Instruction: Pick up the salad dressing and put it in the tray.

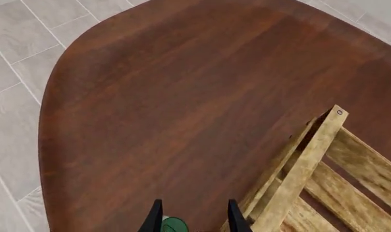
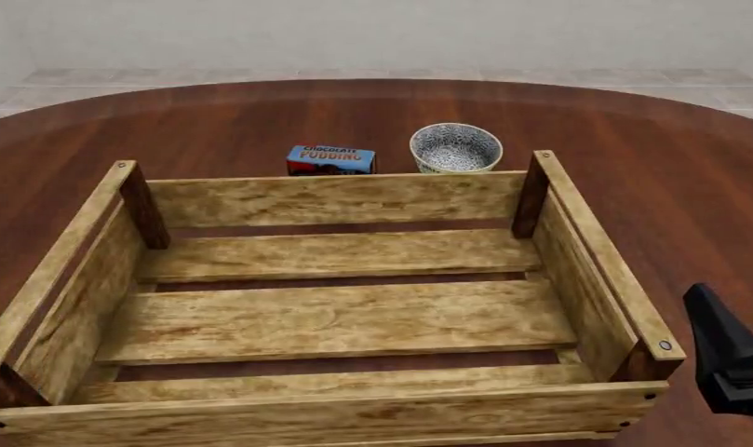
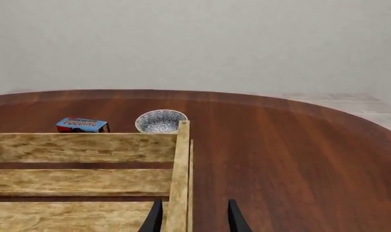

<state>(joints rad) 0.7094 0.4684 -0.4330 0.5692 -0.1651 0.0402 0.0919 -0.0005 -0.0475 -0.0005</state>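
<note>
Right now my left claw [image 1: 192, 220] shows only in its own wrist view, as two dark fingertips [image 1: 154, 220] standing apart, with the green cap of the salad dressing [image 1: 174, 225] sitting low between them; whether the pads actually press on the bottle I cannot tell, because only that sliver of cap is visible. That cap lies over bare tabletop just beside a corner of the tray [image 1: 324, 150], outside its wall. The front view shows neither the bottle nor my left claw at all. My right claw [image 3: 193, 217] has its fingers parted too, nothing between them but the top edge of the tray's right wall, which runs straight up the gap in the right wrist view. In the front view only a dark piece of my right arm [image 2: 730, 358] shows, at the near right, just outside the tray's [image 2: 339, 200] near right corner post. The tray itself fills most of the table [image 2: 227, 121] in that view, its slatted floor holding nothing I can see. Beyond its far wall stand the blue chocolate pudding box [image 2: 331, 159] and, just to its right, the speckled bowl [image 2: 456, 147], close to each other and close to the wall but outside it.
</note>
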